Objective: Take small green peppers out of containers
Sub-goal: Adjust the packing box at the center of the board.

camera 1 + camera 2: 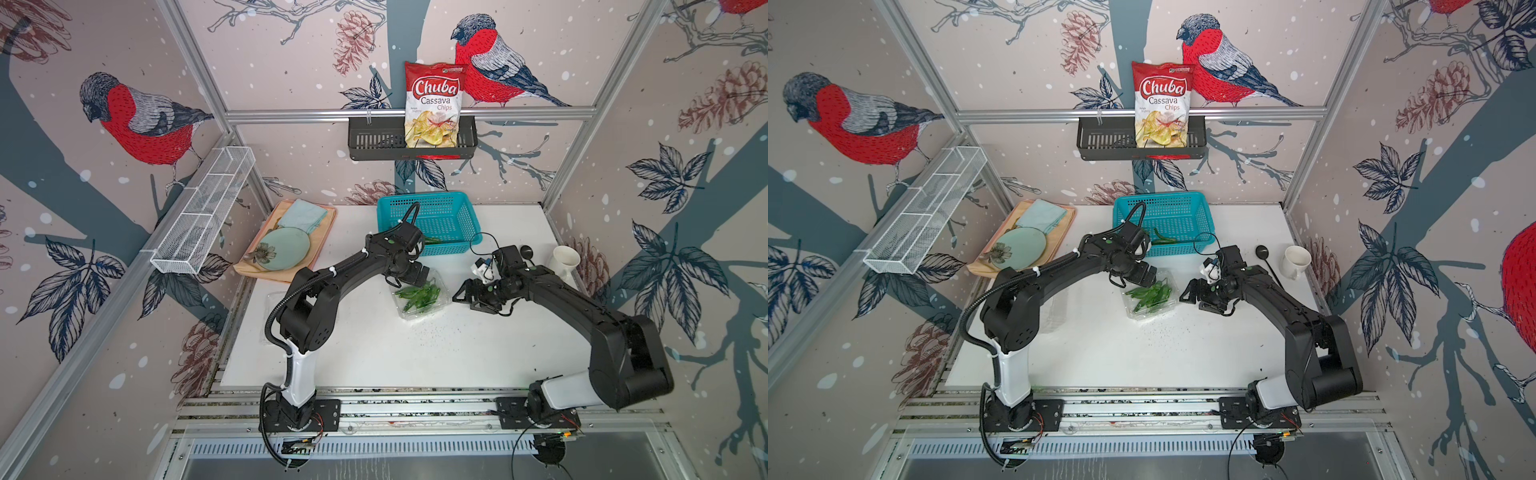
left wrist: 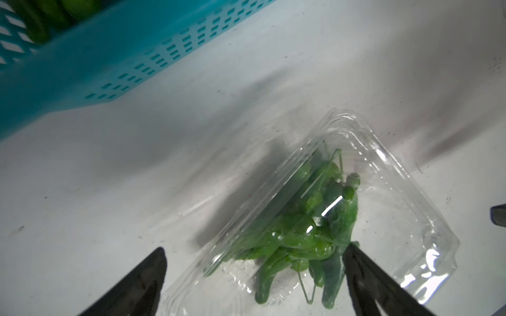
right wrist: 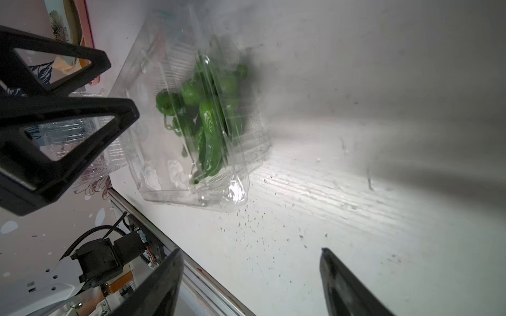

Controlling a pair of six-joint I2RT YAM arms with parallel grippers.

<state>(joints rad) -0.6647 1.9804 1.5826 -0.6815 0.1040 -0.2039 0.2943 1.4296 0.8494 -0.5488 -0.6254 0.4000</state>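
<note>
1 clear box sits on the table with peppers heaped inside. Left claw hangs over the heap, spread wide and empty, likely lined up for a pick. Right claw, jaws apart and holding nothing, sits just beside the box, probably to steady it.

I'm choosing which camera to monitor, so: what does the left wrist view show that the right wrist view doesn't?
Only left wrist: the teal basket, some small green peppers already inside. Only right wrist: the left claw seen from outside, a second clear container behind it, the plate. Both: the clear container of peppers on the white table.
</note>
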